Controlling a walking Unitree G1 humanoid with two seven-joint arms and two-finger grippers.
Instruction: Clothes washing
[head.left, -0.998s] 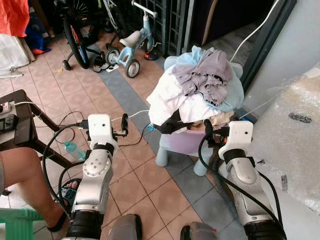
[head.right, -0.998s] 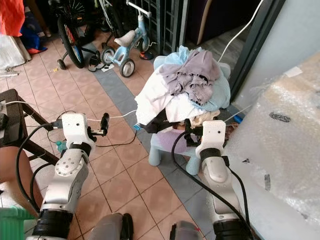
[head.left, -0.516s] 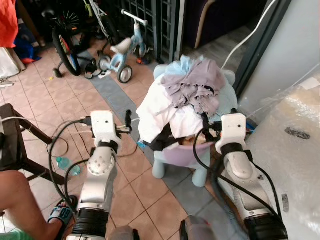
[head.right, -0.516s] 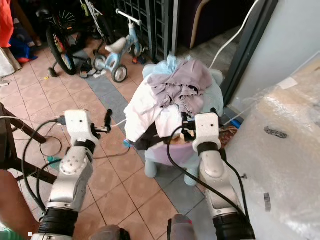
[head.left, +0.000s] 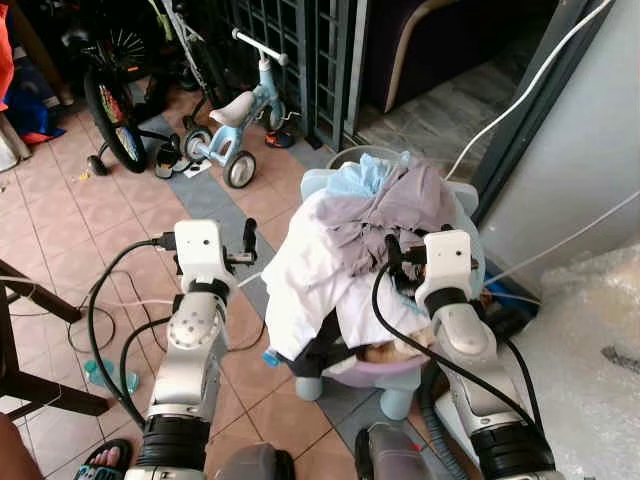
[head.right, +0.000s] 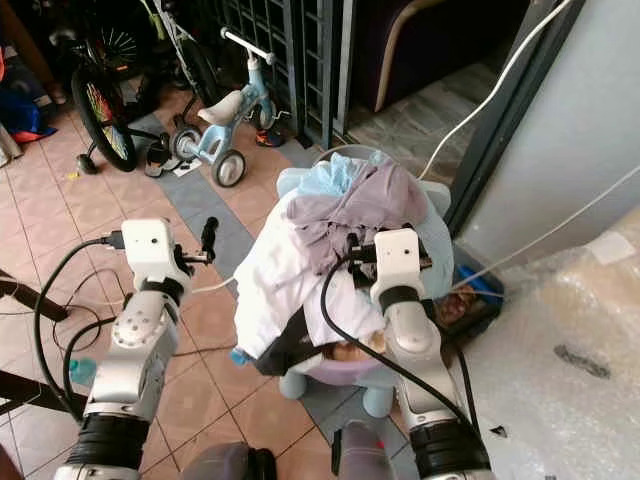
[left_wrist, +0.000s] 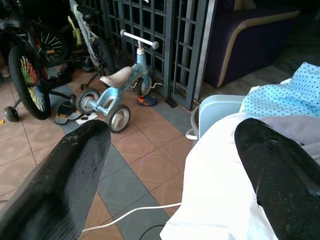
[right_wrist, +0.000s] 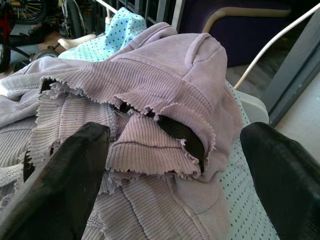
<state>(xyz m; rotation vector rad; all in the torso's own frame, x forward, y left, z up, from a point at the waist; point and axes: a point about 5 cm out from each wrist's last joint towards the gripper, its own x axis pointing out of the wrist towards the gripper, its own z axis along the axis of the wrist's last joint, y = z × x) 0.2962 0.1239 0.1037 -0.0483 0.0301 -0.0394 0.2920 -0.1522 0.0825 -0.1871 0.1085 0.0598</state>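
A heap of clothes (head.left: 375, 225) lies on a small pale-blue and lilac plastic chair (head.left: 385, 378). On top is a purple-grey ribbed garment (right_wrist: 165, 105); a white garment (head.left: 310, 270) hangs down its left side, and a light-blue dotted cloth (head.left: 360, 178) shows at the back. My right gripper (head.left: 393, 255) is open against the upper part of the heap, its fingers spread either side of the purple garment (head.right: 345, 215). Left of the heap my left gripper (head.left: 248, 240) is held open beside the white garment (left_wrist: 220, 180), nothing between its fingers.
A blue child's trike (head.left: 235, 120) and a bicycle (head.left: 110, 110) stand ahead on the left before a metal gate (head.left: 300, 40). White cable (head.left: 130, 300) lies on the tiles. Bubble-wrapped bulk (head.left: 590, 340) fills the right. A dark table leg (head.left: 30, 300) and a person's sandalled foot (head.left: 100, 460) are on the left.
The camera has come closer to the heap and looks down on it more. My right gripper stood farther back and is now at the purple garment.
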